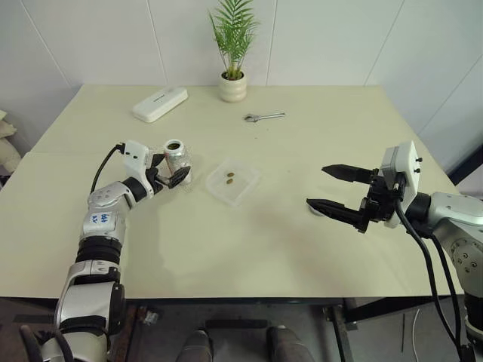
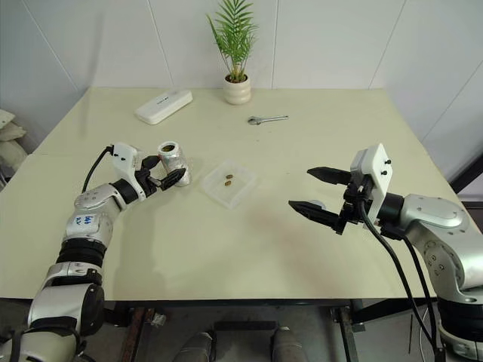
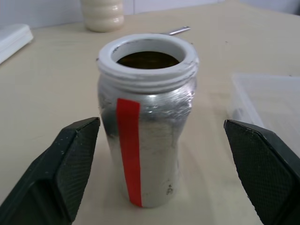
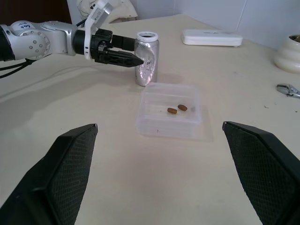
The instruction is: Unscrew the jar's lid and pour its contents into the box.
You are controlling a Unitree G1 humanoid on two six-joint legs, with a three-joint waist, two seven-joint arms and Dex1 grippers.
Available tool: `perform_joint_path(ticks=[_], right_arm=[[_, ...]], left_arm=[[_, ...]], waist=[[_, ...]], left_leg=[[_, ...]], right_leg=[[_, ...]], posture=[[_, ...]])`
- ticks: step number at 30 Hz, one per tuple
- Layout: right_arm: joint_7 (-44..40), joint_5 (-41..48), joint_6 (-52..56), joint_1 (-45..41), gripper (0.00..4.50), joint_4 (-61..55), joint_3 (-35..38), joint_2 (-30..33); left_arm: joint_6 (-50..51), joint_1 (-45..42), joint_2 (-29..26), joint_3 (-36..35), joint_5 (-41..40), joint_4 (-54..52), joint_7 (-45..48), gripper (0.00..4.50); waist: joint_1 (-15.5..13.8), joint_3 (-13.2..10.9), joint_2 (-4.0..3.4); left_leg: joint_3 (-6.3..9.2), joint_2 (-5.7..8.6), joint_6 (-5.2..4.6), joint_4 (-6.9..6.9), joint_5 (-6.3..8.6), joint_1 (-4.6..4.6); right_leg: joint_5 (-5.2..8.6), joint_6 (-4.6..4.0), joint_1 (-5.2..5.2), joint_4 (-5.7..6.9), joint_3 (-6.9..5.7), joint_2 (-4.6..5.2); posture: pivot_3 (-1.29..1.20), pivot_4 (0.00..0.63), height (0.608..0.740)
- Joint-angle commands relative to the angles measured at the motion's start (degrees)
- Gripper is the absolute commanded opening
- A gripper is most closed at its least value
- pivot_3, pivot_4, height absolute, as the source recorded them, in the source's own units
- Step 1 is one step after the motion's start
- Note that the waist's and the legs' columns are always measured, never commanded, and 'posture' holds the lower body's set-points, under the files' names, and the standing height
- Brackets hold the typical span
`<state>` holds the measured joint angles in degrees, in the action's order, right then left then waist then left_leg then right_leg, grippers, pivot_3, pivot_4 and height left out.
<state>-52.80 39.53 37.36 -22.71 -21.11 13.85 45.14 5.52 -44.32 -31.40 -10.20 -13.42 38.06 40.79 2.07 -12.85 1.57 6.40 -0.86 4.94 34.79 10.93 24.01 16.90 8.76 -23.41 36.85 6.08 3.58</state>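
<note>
Silvery metal with a red stripe down its side, the jar [image 3: 147,126] stands upright on the table [image 1: 302,249] with its white threaded mouth uncovered. It sits just beside the clear box [image 4: 169,110], which holds two small brown pellets [image 4: 177,109]. The lid [image 1: 317,210] lies flat on the table under the right gripper [image 1: 332,188], mostly hidden by the lower finger.

The left gripper [image 1: 175,169] reaches in level from the robot's left, its fingers [image 3: 70,164] spread wide on either side of the jar with a clear gap on each side, so the jar stands free. The right gripper hovers over the table well apart from the box, pointing level toward the robot's left, its fingers apart and holding nothing.

Toward the far edge lie a white case [image 1: 160,103], a plant pot [image 1: 233,87] and a small metal tool [image 1: 264,117].
</note>
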Motion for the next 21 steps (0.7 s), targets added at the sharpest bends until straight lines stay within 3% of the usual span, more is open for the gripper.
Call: perform_joint_path(ticks=[1,8,11,14,17,21], right_arm=[[-1.5,0.2,-1.2,-1.5,4.5,0.7,0.4,1.7],[-4.5,0.0,-1.0,-2.8,4.5,3.4,0.1,3.8],[-6.7,1.1,1.8,-2.8,4.5,3.6,-0.3,6.6],[-7.2,3.2,4.6,-3.4,4.5,3.7,0.7,8.4],[-8.7,-0.6,0.3,-3.5,4.5,6.5,0.4,9.9],[-9.7,-0.7,-0.6,-2.4,4.5,7.4,2.6,11.7]], left_arm=[[2.1,1.5,-4.5,0.1,-0.6,-4.8,5.1,4.44],[2.6,6.1,-13.6,1.3,-0.6,-6.6,17.9,4.44],[0.1,9.5,-16.5,-1.4,-5.4,-8.2,27.7,4.44],[-3.4,10.1,-17.3,-4.1,-7.8,-7.0,31.9,4.44],[-8.6,5.9,-17.3,-6.5,-9.7,1.1,36.9,4.44],[-10.8,2.3,-17.7,-5.7,-8.3,6.7,38.6,4.44]], waist=[[0.0,0.0,0.0],[0.2,0.0,0.0],[0.1,0.0,-0.01],[-0.1,0.0,0.0],[-0.3,0.0,0.0],[-0.3,0.0,-0.01]], left_leg=[[0.0,-0.01,0.0,-0.01,0.0,0.0],[-0.04,-0.04,0.0,-0.17,0.0,0.0],[-0.07,-0.05,0.0,-0.28,0.0,0.03],[-0.1,-0.11,0.0,-0.48,0.0,0.03],[-0.11,-0.11,0.0,-0.55,0.0,0.02],[-0.15,-0.1,0.0,-0.56,0.0,0.05]], right_leg=[[0.0,0.0,-0.01,0.0,0.0,-0.01],[-0.01,-0.08,0.0,-0.24,0.0,0.0],[-0.02,-0.09,-0.02,-0.38,0.0,0.02],[0.01,-0.16,-0.07,-0.51,-0.01,0.02],[0.02,-0.17,-0.11,-0.53,-0.02,0.01],[0.0,-0.17,-0.06,-0.77,-0.02,0.03]], posture=[[0.0,0.15,0.74],[0.0,0.15,0.74],[0.0,0.15,0.74],[0.0,0.15,0.74],[0.0,0.15,0.74],[0.0,0.15,0.74]])
